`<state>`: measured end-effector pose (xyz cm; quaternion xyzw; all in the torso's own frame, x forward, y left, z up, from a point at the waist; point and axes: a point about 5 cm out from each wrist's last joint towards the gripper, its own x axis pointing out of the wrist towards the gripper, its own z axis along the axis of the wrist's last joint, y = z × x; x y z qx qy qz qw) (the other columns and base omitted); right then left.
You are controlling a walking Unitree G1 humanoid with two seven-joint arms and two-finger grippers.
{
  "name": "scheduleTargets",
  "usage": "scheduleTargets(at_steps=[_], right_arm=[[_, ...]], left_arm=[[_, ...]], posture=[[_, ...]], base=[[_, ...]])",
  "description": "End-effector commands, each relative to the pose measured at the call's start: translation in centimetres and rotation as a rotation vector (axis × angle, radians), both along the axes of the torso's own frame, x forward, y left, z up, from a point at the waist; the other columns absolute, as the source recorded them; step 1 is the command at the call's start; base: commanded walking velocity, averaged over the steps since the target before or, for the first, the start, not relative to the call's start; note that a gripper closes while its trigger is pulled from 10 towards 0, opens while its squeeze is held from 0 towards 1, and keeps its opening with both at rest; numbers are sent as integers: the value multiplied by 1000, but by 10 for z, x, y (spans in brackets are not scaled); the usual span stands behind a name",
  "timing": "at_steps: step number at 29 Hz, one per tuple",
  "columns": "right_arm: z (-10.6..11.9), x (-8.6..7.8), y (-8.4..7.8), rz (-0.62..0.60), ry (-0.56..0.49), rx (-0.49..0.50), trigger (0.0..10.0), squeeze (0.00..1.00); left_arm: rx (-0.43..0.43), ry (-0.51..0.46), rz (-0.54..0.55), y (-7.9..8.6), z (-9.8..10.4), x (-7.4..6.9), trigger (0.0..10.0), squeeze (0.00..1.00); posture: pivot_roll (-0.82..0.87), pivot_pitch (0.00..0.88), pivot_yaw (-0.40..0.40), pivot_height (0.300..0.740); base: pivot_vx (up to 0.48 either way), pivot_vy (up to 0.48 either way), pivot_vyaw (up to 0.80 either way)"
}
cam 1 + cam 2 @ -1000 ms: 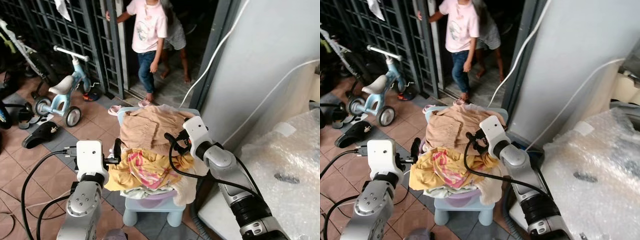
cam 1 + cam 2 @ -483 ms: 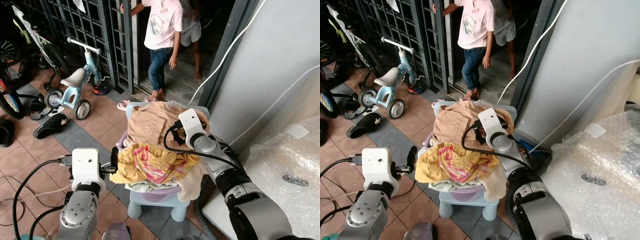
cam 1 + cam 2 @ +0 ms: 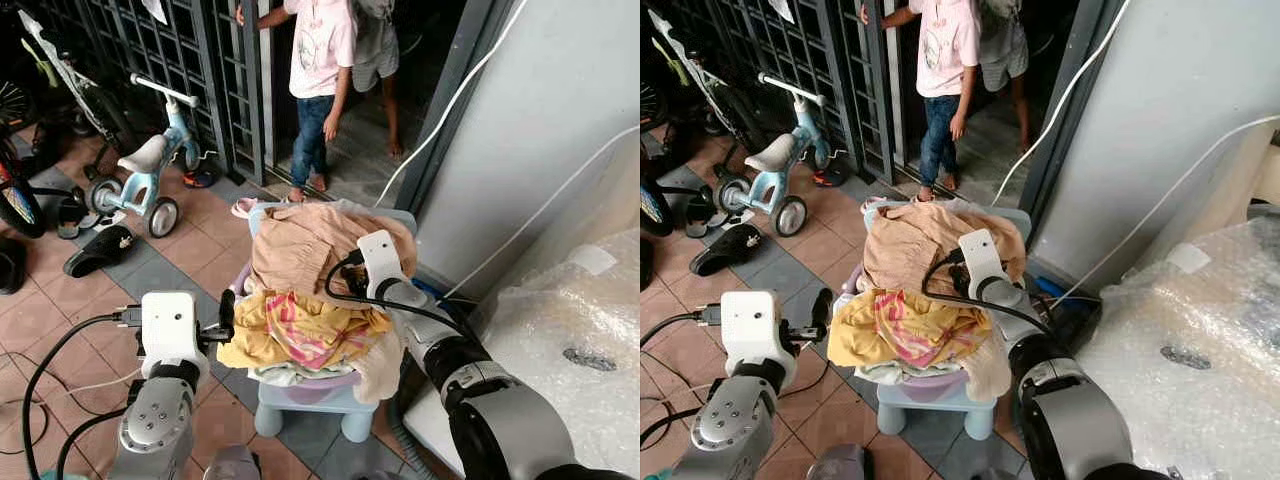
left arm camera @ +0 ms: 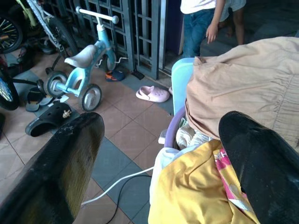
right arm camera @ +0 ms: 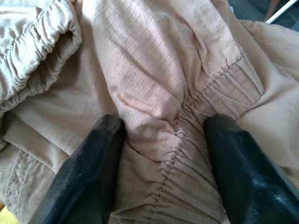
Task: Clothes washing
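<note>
On the stool (image 3: 345, 425), tan garment (image 5: 159, 88) between right jaws

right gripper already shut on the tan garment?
No, the right gripper has its black fingers spread open, pressed into the tan garment.

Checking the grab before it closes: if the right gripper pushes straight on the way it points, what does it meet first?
The tan garment atop the laundry pile. The right gripper has its open fingers already pressed to a gathered fold, so contact looks immediate.

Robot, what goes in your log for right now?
right claw: open, pressing tan garment | left claw: open beside yellow cloth | nothing lifted
</note>
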<state>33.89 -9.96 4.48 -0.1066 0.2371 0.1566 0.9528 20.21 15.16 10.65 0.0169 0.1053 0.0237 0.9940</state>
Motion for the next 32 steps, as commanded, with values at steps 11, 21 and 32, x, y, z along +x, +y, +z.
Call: scheduleTargets(at_steps=[11, 21, 32], right_arm=[[-3, -1, 4, 29, 47, 50, 0, 0], [1, -4, -6, 19, -9, 174, 0, 0], [68, -45, -22, 66, -447, 379, 0, 0]], left_arm=[[-7, 6, 27, 0, -6, 9, 10000, 0], [-43, 10, 24, -4, -13, 22, 10000, 0], [-52, -20, -22, -15, -16, 39, 10000, 0]], posture=[[148, 25, -80, 740], [85, 0, -70, 740], [24, 0, -41, 740]], base=[[0, 0, 0], [0, 0, 0], [0, 0, 0]])
